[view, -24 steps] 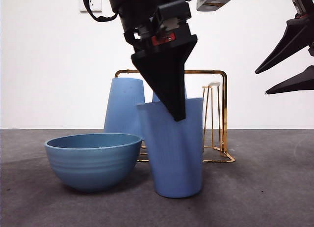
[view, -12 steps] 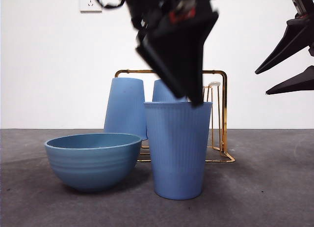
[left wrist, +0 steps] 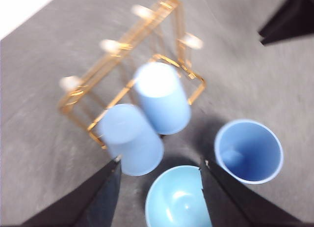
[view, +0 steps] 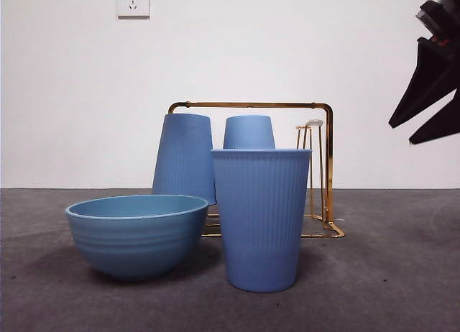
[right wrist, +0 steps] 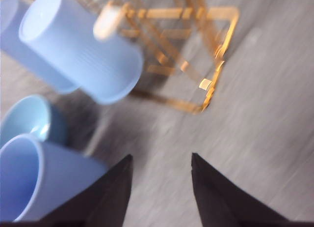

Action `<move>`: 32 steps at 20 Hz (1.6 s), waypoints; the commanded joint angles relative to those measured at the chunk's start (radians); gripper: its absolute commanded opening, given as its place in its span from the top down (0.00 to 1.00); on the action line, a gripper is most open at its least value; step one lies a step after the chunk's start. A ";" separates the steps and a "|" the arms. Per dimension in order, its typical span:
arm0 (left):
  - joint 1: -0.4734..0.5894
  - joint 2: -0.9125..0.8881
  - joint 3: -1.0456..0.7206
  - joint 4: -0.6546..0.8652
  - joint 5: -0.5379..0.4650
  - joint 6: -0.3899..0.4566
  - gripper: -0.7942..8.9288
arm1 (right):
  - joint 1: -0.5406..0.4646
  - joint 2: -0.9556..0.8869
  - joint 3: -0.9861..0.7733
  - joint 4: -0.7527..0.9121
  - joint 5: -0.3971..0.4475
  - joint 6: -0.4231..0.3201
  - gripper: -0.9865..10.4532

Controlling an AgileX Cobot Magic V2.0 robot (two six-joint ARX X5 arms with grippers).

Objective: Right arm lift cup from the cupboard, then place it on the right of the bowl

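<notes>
Now the cup (view: 261, 218) stands upright on the worktop (view: 388, 289), just beside the bowl (view: 136, 233) and apart from the cupboard (view: 327, 167), evidently set down. Right claw (right wrist: 162, 163) hangs open and empty; left claw (left wrist: 159, 168) moves up and away, likewise open.

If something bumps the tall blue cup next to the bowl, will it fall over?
Probably easier than the bowl. The cup is tall and stands on its narrow end, so a push near its rim could tip it. Its matte ribbed side looks grippy, not slippery. On its side, it might roll.
</notes>
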 commanded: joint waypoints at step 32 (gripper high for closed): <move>0.496 -0.436 -0.718 0.595 0.194 -0.097 0.91 | 0.051 -0.090 0.007 0.093 -0.014 -0.044 0.90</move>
